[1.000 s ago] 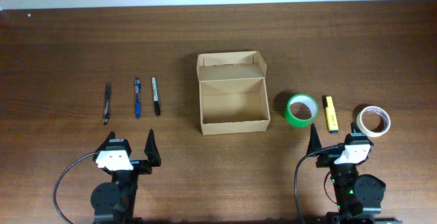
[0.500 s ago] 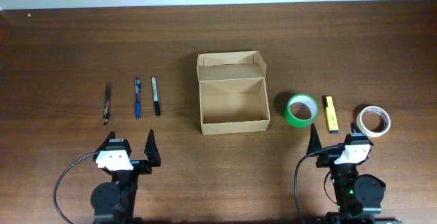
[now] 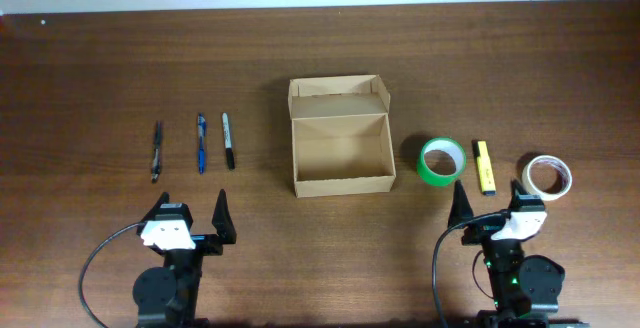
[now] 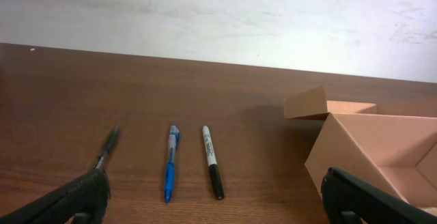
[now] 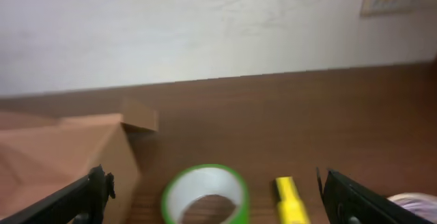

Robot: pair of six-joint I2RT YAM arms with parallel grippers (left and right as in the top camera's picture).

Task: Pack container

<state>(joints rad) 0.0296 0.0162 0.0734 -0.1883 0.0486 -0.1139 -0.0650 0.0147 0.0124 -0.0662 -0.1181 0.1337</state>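
Left hand (image 3: 190, 202), container (image 3: 340, 154) ahead to right

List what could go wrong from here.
The thin black pen, blue pen and black marker lie flat; a grasp may roll them.
The green tape roll sits close beside the yellow highlighter; grabbing one may knock the other.
The open tan cardboard box may slide if bumped.

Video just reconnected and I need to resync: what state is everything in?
Tan cardboard box: lid open, empty.
Green tape roll: lying flat.
White tape roll: lying flat.
Yellow highlighter: lying loose.
Black marker, blue pen, dark pen: lying parallel, apart.
Left gripper: open, empty.
Right gripper: open, empty.
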